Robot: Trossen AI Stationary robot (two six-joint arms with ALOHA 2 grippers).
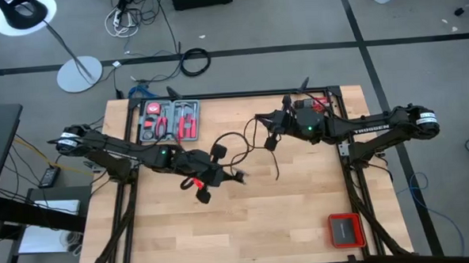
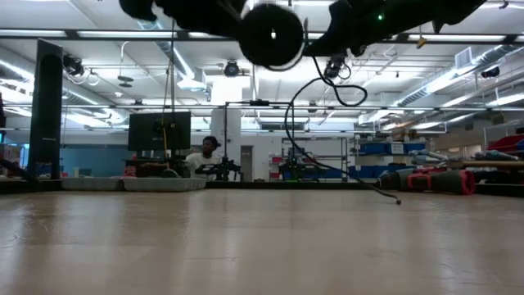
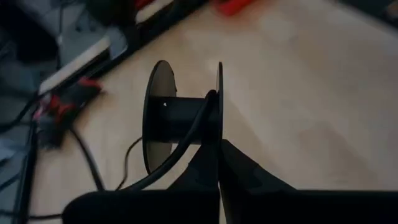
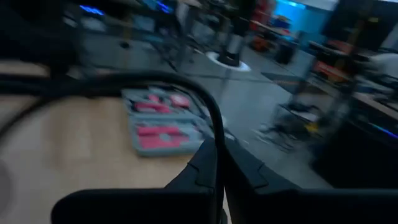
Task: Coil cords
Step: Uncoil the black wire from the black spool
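Grey floor [image 1: 293,18], white floor lamp [image 1: 79,73], ceiling strip lights [image 2: 98,34]

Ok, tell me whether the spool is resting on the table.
No: in the low view the spool hangs high above the table, with the cable dangling.

Two dark arms [image 1: 116,148] — white lettering, green lights.

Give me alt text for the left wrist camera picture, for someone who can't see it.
The left gripper is shut on the rim of a black spool held above the wooden table. A thin black cord runs from the spool's core down past the gripper. A blurred red tool lies at the table's edge.
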